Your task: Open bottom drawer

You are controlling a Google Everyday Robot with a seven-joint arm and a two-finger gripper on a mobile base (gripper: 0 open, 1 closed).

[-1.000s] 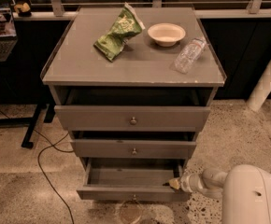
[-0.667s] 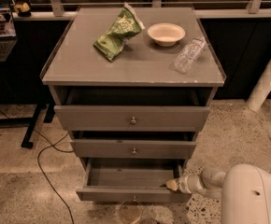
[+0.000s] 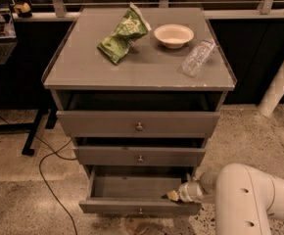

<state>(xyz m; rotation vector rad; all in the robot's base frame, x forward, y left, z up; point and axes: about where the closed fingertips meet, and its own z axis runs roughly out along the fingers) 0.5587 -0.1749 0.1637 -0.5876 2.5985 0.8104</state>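
The bottom drawer [image 3: 132, 205] stands well out of the cabinet, front panel nearest me, its knob [image 3: 140, 210] untouched. My tool [image 3: 174, 195] sits at the drawer's right front corner, just inside the panel. It is placed there, I judge, to drag on the panel's inner face rather than the tiny knob; it is shut, though whether it is gripping anything I cannot tell. The arm [image 3: 249, 199] crowds the right side, so the free room lies straight forward over the floor [image 3: 14, 204]. The middle drawer [image 3: 140, 155] overhangs close above, leaving little height — I would stay low. A cable [image 3: 49, 180] trails left, well apart.
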